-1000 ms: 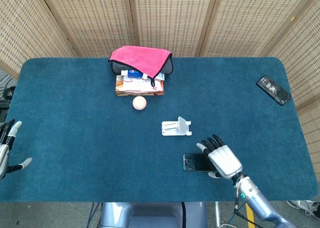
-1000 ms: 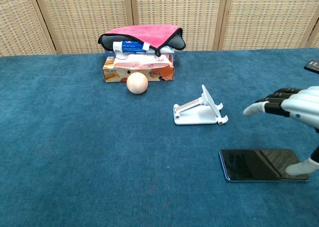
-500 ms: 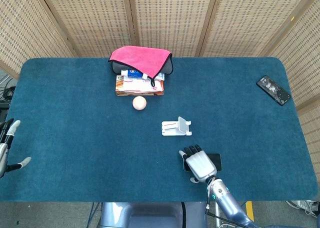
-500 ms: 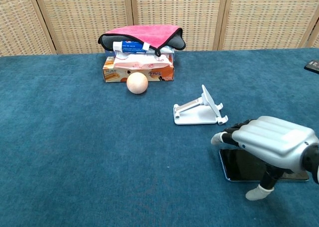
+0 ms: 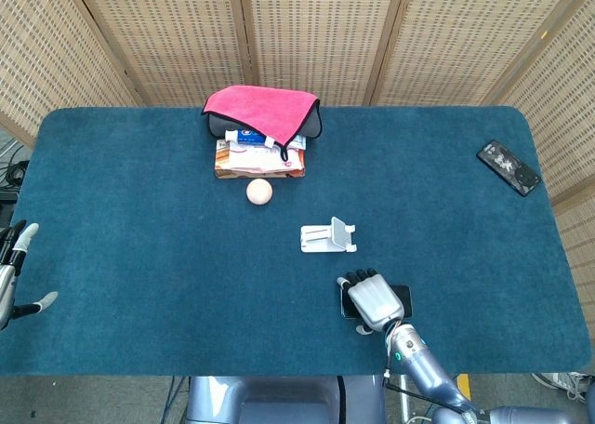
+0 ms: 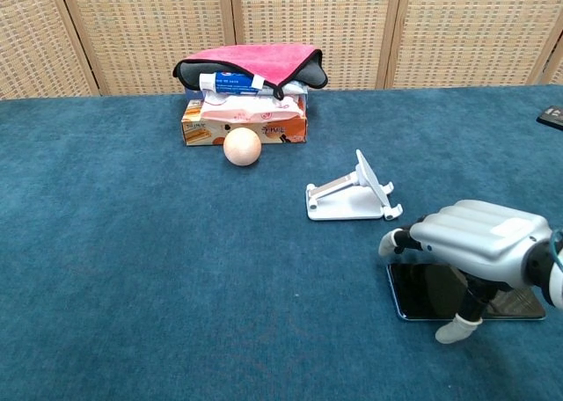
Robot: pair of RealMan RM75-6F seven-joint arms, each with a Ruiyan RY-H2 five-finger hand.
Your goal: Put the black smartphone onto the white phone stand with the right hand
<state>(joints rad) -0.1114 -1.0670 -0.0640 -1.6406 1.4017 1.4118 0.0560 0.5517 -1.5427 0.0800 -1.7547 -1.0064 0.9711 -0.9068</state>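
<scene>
Early stage: phone (image 6: 422,292) lay flat on the table (image 6: 132,269), just in front of the empty stand (image 6: 352,197). Right hand (image 6: 479,243) arched over the phone, grip unclear, not lifted. Lift and placing remained.

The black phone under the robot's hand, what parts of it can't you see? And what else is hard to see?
- Black smartphone: its middle is hidden by the right hand in both views; whether the fingers touch it can't be told.
- Second phone: cut off by the chest view's right edge.
- Left hand: cut off by the head view's left edge.
</scene>
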